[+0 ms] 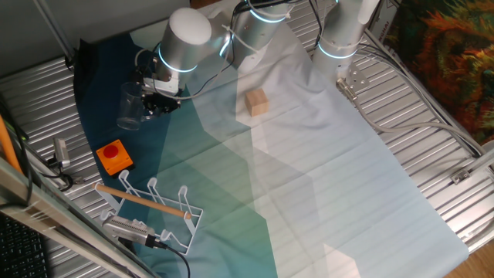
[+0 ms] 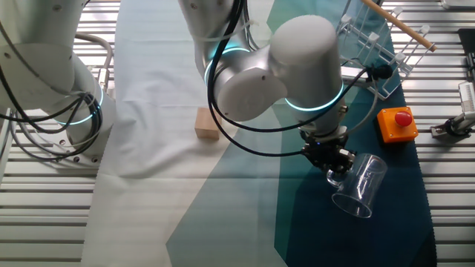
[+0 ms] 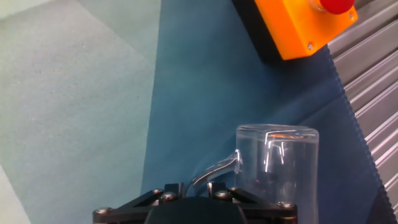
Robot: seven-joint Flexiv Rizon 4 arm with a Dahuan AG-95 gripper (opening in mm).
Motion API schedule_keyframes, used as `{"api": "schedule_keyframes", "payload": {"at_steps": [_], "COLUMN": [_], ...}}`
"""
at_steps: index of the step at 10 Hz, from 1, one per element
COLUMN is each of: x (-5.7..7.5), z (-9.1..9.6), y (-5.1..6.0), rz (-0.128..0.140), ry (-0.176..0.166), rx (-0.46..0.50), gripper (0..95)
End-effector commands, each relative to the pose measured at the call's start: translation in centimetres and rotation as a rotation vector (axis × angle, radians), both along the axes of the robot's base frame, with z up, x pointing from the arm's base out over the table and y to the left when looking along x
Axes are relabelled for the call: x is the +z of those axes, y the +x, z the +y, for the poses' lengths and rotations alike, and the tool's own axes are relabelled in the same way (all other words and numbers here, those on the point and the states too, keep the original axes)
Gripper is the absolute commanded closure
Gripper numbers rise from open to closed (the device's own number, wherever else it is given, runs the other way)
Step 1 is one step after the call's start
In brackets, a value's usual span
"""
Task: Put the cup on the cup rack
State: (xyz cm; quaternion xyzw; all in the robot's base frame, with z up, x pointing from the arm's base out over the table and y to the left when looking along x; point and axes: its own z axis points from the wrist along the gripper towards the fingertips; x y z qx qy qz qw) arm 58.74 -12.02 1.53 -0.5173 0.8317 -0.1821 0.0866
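Note:
The clear plastic cup [image 1: 130,106] hangs at my gripper [image 1: 157,96], over the dark blue cloth at the far left. In the other fixed view the cup [image 2: 360,185] is tilted, its open mouth pointing down and away from my gripper [image 2: 335,161]. In the hand view the cup [image 3: 277,168] stands just right of my gripper [image 3: 194,186], and its thin curved handle runs in between the closed jaws. The white wire cup rack [image 1: 154,208] with its light wooden rod stands at the near left edge. It also shows at the top right of the other fixed view [image 2: 369,38].
An orange block with a red button [image 1: 114,157] lies between the cup and the rack; it also shows in the other fixed view [image 2: 395,124] and the hand view [image 3: 298,25]. A tan wooden cube [image 1: 257,102] sits on the white cloth. Ribbed metal table [image 1: 432,116] surrounds the cloths.

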Motion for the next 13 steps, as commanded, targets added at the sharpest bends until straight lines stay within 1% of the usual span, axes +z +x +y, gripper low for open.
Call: {"api": "schedule_keyframes", "payload": {"at_steps": [1, 3, 4, 5, 6, 8, 11, 12, 13], "x": [-0.51, -0.54, -0.34, -0.33, -0.46, -0.64, -0.44, -0.21, -0.03], "z": [-0.06, -0.09, -0.18, -0.22, -0.23, -0.24, -0.31, -0.41, -0.41], "y": [0.13, 0.13, 0.13, 0.15, 0.15, 0.16, 0.2, 0.35, 0.52], "rz": [-0.005, -0.004, -0.014, -0.011, -0.01, -0.011, -0.032, -0.02, 0.009], "ry": [0.014, 0.011, 0.003, 0.004, 0.014, 0.02, -0.012, -0.01, 0.019], "rx": [0.007, 0.009, 0.014, 0.012, 0.002, 0.002, 0.029, 0.026, 0.019], "gripper": [76.0, 76.0, 76.0, 76.0, 95.0, 95.0, 95.0, 95.0, 95.0]}}
